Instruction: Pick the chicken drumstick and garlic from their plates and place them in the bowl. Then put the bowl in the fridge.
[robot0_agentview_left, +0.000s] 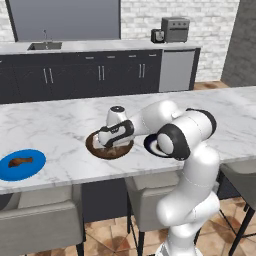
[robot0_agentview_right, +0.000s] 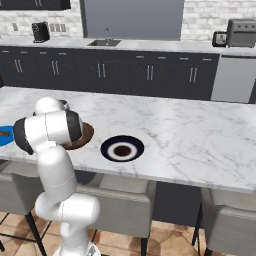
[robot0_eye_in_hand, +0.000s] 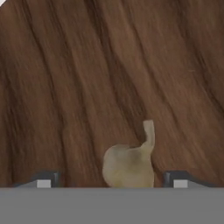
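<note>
The arm reaches left and low over the bowl (robot0_agentview_left: 111, 148), which sits on the marble surface (robot0_agentview_left: 60, 125) near its front edge; the gripper (robot0_agentview_left: 107, 143) hangs just above the bowl's inside. In the hand view the jaws stand wide, the two dark fingertips (robot0_eye_in_hand: 43, 179) well apart at either side, with clear gaps between them and the garlic (robot0_eye_in_hand: 129, 162). The garlic lies between them against the bowl's brown wood grain (robot0_eye_in_hand: 87, 78), its thin stem pointing up in that view; whether it rests fully on the wood cannot be told. The drumstick (robot0_agentview_left: 21, 161) lies on the blue plate (robot0_agentview_left: 22, 165), well to the left of the bowl and close to the surface's front edge. The navy plate (robot0_agentview_right: 122, 149) with its pale ring sits just right of the bowl, bare, and in the left base view the arm's elbow covers most of it. In the right base view the arm hides much of the bowl (robot0_agentview_right: 84, 135), leaving only its right rim. Grey stools (robot0_agentview_left: 42, 220) stand under the front edge. Behind, dark cabinets (robot0_agentview_right: 125, 75) carry a sink (robot0_agentview_right: 105, 43) and a toaster oven (robot0_agentview_left: 175, 29).
</note>
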